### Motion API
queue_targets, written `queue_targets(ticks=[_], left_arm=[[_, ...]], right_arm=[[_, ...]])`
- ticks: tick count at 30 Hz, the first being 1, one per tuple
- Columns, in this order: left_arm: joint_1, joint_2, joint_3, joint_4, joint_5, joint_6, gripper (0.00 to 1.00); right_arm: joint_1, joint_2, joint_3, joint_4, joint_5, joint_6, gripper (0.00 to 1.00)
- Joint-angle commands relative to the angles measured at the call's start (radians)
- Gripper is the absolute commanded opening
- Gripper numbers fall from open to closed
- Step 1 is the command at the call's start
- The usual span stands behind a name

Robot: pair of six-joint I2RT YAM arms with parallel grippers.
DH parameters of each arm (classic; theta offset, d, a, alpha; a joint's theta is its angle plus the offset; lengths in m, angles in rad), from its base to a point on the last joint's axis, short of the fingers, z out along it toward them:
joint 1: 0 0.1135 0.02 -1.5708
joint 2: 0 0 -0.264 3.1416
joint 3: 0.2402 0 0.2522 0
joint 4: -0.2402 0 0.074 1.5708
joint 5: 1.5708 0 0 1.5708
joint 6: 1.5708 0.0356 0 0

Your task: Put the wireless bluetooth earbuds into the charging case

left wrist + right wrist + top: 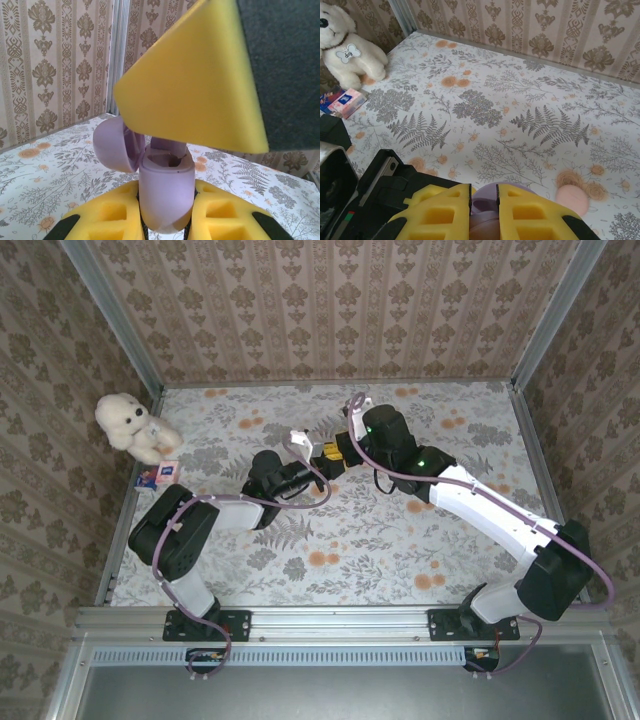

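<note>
The left hand (165,216) pinches the open lilac charging case (165,192) upright over the desk (400,540), a lilac earbud (169,146) at its mouth, while the right hand (484,202), just above, has its fingers almost together, and I cannot tell if it grips anything.

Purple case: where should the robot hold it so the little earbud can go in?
Hold the purple case by its rounded lower half, squeezed from both sides, as the left gripper does. It stands upright with its lid swung open to one side, so a low side grip probably keeps the open top clear for anything coming in from above.
</note>
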Motion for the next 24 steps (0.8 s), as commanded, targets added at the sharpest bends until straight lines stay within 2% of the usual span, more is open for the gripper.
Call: queue_targets(ticks=[1,10,17,20,24], left_arm=[[-0.006,-0.050,0.035,0.078,0.029,0.000,0.00],[-0.007,-0.052,0.039,0.076,0.028,-0.002,0.00],[-0.011,-0.047,0.042,0.076,0.028,-0.003,0.00],[-0.012,-0.050,0.040,0.076,0.026,-0.003,0.00],[-0.012,-0.052,0.039,0.076,0.026,-0.002,0.00]], right_arm=[[0.004,-0.025,-0.040,-0.027,0.000,-0.044,0.13],[0.007,-0.028,-0.072,-0.023,-0.006,-0.021,0.13],[0.008,0.007,-0.026,-0.061,-0.070,0.016,0.13],[0.008,0.019,-0.003,-0.082,-0.062,0.020,0.17],[0.005,0.024,0.041,-0.117,-0.053,0.043,0.31]])
